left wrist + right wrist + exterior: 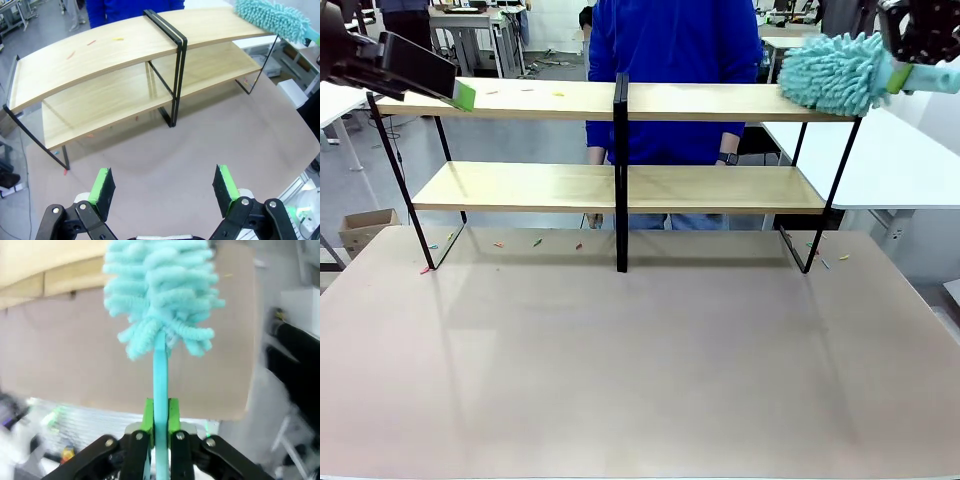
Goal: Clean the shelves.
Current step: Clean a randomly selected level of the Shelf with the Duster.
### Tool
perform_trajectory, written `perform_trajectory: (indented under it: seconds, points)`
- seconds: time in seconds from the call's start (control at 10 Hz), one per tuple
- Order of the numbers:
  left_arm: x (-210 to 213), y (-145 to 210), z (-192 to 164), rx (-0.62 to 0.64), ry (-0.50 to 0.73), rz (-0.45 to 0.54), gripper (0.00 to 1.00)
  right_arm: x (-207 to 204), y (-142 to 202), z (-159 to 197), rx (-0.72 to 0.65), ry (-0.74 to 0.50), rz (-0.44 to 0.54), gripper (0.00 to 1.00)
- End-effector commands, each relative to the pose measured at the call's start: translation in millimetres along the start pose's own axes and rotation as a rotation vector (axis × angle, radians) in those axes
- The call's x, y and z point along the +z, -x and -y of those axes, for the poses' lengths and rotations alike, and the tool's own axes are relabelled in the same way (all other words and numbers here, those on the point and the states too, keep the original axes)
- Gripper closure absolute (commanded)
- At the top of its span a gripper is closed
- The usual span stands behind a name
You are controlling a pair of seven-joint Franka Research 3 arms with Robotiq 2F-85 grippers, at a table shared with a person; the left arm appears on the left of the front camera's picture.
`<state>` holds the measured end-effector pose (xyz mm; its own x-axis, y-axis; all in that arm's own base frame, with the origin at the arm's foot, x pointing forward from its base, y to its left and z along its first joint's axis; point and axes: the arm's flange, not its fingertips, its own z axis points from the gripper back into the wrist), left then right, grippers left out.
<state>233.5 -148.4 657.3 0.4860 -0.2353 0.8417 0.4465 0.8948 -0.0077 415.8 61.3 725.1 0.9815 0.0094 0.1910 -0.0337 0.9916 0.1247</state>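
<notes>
The shelves (720, 100) (100, 55) stand across the table: two light-wood boards in a thin black frame with a central black post. A teal fluffy duster (832, 72) (272, 19) (162, 287) rests its head on the right end of the top board. My right gripper (160, 415) (905, 75) is shut on the duster's teal handle at the upper right. At the left end of the top board my left gripper (460, 95) (165, 185) is open with nothing between its green pads. Small coloured bits (117, 38) lie on the top board.
A person in a blue top (670, 60) stands behind the shelves at the far side. Small coloured scraps (537, 242) lie on the table under the lower board. A white table (890, 150) stands at the right, and a cardboard box (365, 228) sits on the floor at the left.
</notes>
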Motion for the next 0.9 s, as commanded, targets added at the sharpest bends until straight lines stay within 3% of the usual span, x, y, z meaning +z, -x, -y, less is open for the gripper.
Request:
perform_trajectory:
  seconds: [0.0,0.2,0.4,0.6,0.8]
  points:
    - [0.9,1.6,-0.3,0.000,-0.004,0.002,0.00,21.4,27.9,41.9,0.181,-0.266,-0.012,0.88]
    - [0.9,1.6,-0.3,0.000,-0.004,0.002,0.00,55.6,70.7,91.5,0.364,-0.443,0.026,0.88]
    - [0.9,1.6,-0.3,0.000,-0.004,0.002,0.00,83.6,143.5,156.1,0.606,-0.619,0.111,0.88]
    - [0.9,1.6,-0.3,0.000,-0.004,0.002,0.00,72.7,208.8,217.6,0.662,-0.704,0.263,0.88]
    - [0.9,1.6,-0.3,0.000,-0.004,0.002,0.00,30.1,232.4,252.8,0.612,-0.764,0.376,0.88]
